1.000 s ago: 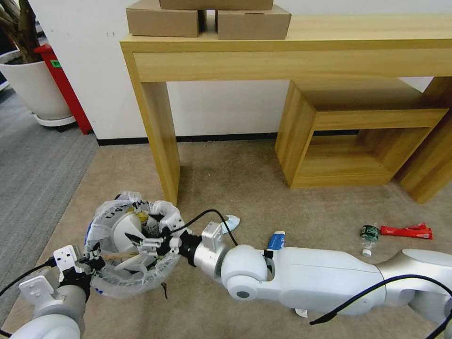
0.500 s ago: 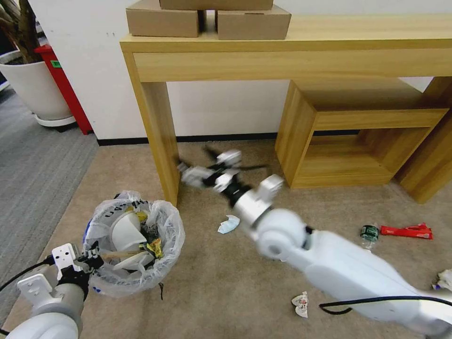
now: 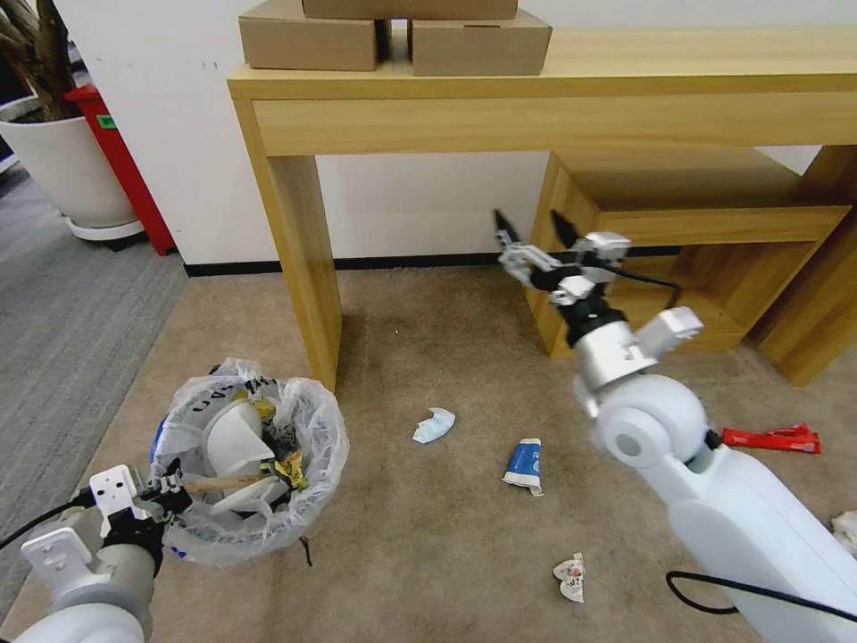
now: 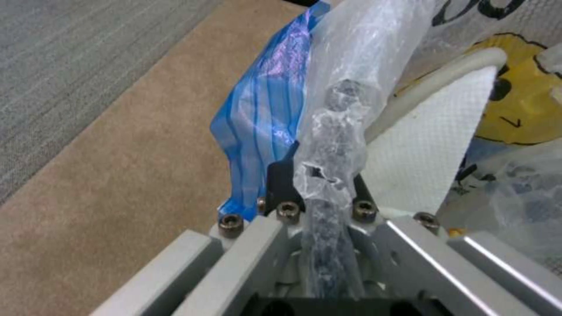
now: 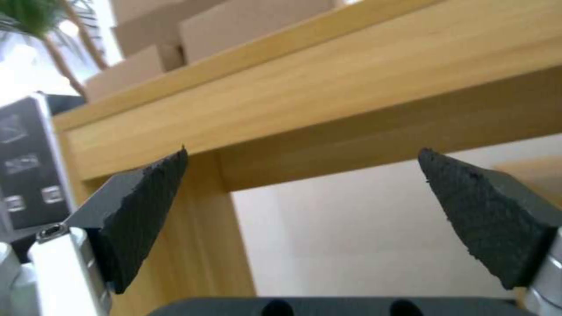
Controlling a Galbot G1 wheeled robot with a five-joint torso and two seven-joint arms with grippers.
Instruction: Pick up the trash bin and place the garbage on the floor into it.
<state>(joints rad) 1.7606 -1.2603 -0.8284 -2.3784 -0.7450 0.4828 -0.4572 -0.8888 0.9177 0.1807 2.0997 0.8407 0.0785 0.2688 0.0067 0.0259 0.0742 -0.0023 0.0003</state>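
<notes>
Risen, the right gripper (image 3: 529,226) hangs well apart from the trash bin (image 3: 245,464).

Bright, even light; perhaps edge-warped.

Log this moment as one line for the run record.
left gripper: shut on trash bin rim | right gripper: open, empty, raised by shelf | blue-white wrapper, crumpled paper: on floor

Nothing really readable here tbh, just chopped-off black letters on the trash bin (image 3: 245,464) liner bag, looks like "UA" in the head view, rest crumpled beyond reading.
</notes>
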